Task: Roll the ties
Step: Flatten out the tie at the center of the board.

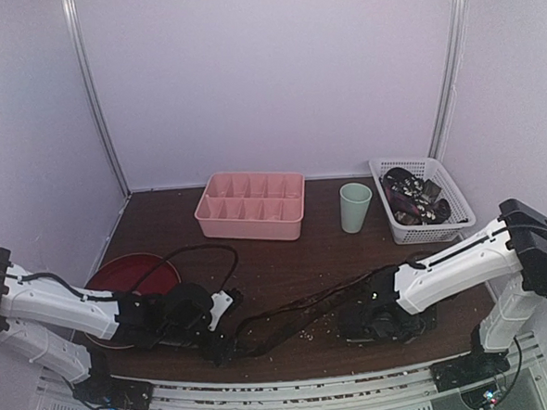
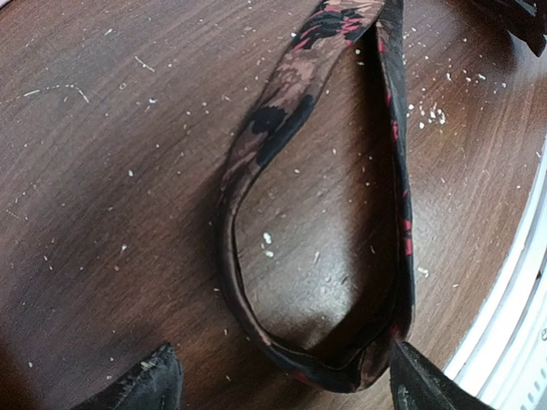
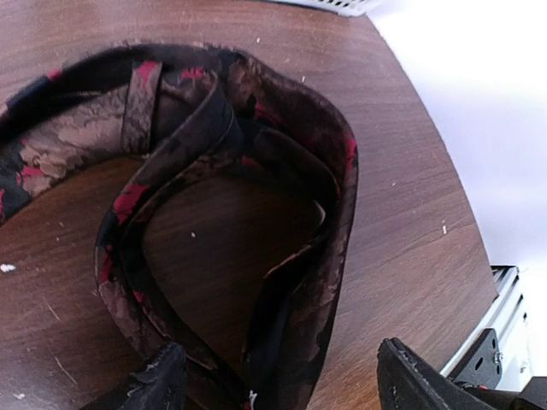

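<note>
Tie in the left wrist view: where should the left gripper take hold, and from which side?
I'd grip the tie at the bend of its loop, right before the open left gripper. Come from above, one finger inside the loop, one outside: the band seems to stand on edge there.

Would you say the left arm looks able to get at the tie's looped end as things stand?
Probably yes: the open left gripper hangs right at the looped tie, with nothing in between.

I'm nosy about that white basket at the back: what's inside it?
The basket holds a jumbled heap of dark ties, some light-patterned. How many, and what lies beneath the heap, is covered.
</note>
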Controlling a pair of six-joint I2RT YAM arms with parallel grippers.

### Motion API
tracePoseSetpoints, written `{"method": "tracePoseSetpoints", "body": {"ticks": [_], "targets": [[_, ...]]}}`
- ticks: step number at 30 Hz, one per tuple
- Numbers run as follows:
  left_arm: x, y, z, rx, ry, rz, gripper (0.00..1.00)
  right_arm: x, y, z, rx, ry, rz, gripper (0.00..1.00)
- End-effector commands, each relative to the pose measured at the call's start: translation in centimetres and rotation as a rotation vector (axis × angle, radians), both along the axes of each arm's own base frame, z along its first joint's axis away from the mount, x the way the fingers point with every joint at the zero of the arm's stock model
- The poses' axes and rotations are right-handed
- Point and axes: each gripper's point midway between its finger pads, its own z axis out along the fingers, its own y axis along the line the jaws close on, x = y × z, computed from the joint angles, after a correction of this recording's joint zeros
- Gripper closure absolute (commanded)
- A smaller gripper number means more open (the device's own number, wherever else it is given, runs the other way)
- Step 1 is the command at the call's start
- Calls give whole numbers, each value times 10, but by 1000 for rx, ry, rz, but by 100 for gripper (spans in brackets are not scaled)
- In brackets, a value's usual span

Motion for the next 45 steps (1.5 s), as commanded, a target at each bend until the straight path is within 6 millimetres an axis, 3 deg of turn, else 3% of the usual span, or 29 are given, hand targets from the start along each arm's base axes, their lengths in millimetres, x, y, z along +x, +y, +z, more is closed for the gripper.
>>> {"method": "tracePoseSetpoints", "body": {"ticks": [1, 14, 19, 26, 34, 38, 43, 45], "targets": [[2, -5, 2, -26, -24, -12, 16, -6, 1, -13, 54, 43, 22, 22], [8, -5, -5, -30, -33, 23, 18, -9, 12, -41, 87, 105, 79, 24], [1, -9, -1, -53, -5, -3, 17, -11, 16, -36, 111, 110, 90, 23], [-19, -16, 23, -180, 57, -54, 15, -16, 30, -27, 218, 93, 135, 19], [-14, -5, 1, -140, 43, -8, 14, -20, 37, -42, 180, 122, 162, 17], [-13, -6, -13, -106, 39, -8, 15, -19, 26, -49, 94, 119, 140, 18], [-10, -10, -19, -67, 12, -20, 23, -17, 15, -46, 5, 106, 132, 31], [-2, -7, -16, -39, -20, 16, 48, -13, 18, -37, 4, 87, 139, 55]]}}
